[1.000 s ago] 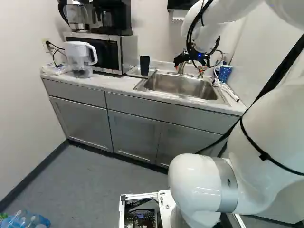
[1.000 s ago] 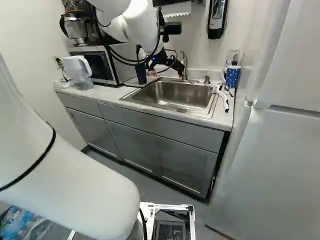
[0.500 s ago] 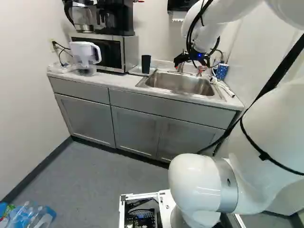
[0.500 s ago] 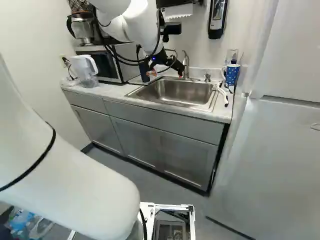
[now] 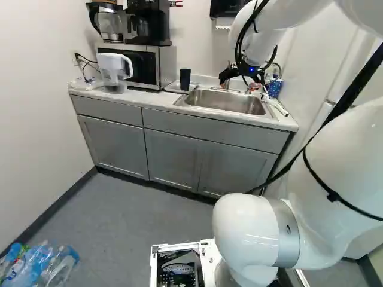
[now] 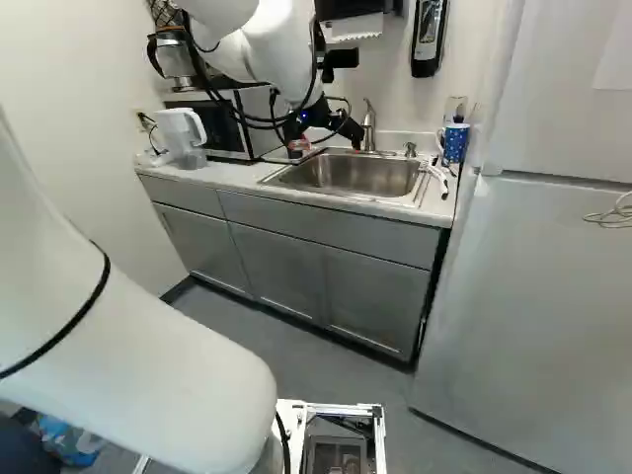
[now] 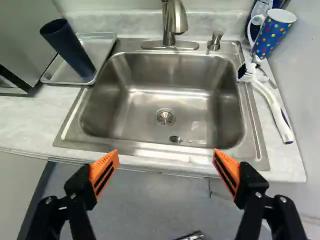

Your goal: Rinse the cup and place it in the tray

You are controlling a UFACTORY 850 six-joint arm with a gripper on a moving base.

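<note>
The blue cup with dots [image 7: 274,36] stands on the counter [image 7: 22,112] beside the sink [image 7: 135,117], near the white brush [image 7: 272,107]; I take this one for the cup to rinse, because the dark cup [image 7: 68,48] already stands in the tray [image 7: 95,48]. It is probably ceramic: rather heavy for its size, stiff, slippery when it becomes wet, and easy to chip against the metal. I would take hold of it across the body, a little under the rim, with the handle left outside of the fingers. The dark cup looks lighter and tall, so it could tip if pushed. The gripper [image 7: 166,152] is wide open, and nothing is between its orange pads

Compared with the earlier frame, the base has moved, so the whole room shifts in both base views, and more of the fridge [image 6: 523,296] shows. The arm keeps its pose above its lowest joint, and the dark cup remains in the tray
</note>
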